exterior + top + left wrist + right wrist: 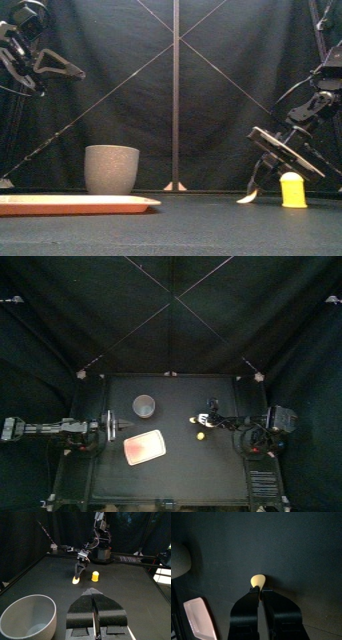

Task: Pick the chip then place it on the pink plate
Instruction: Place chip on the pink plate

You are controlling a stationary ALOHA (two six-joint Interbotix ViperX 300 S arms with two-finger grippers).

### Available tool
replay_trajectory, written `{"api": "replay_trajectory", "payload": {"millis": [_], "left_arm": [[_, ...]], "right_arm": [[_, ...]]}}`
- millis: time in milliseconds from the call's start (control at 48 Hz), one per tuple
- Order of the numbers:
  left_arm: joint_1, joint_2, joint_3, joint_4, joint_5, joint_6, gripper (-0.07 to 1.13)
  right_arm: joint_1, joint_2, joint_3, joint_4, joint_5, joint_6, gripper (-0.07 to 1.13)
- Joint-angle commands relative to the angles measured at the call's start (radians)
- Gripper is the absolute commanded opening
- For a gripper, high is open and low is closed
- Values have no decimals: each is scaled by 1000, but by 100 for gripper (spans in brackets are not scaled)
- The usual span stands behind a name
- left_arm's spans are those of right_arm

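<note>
Right gripper [260, 589] clamped on thin, pale, curved chip [258, 580]. Smooth yellow toy [291, 189] (rounded top, possibly corn) just beside it, at 3 o'clock from flat pink tray [143, 446]. Left gripper [92, 592]: jaws together, empty.

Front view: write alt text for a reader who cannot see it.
The right arm's tool pinches a pale chip low at the black table, beside a yellow toy. A grey speckled cup stands left, behind a flat pink tray; the left arm is raised.
</note>
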Motion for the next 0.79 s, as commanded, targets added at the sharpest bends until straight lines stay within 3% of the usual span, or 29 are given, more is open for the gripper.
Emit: {"api": "replay_trajectory", "payload": {"millis": [21, 208, 458, 792], "left_arm": [[5, 2, -12, 2, -5, 2, 6], [5, 2, -14, 2, -5, 2, 6], [5, 2, -20, 0, -5, 0, 6], [5, 2, -14, 2, -5, 2, 6]], "right_arm": [[28, -29, -38, -17, 0, -2, 36], [120, -43, -175, -95, 0, -11, 36], [245, 64, -425, -313, 0, 0, 36], [353, 337, -707, -399, -5, -2, 37]]}}
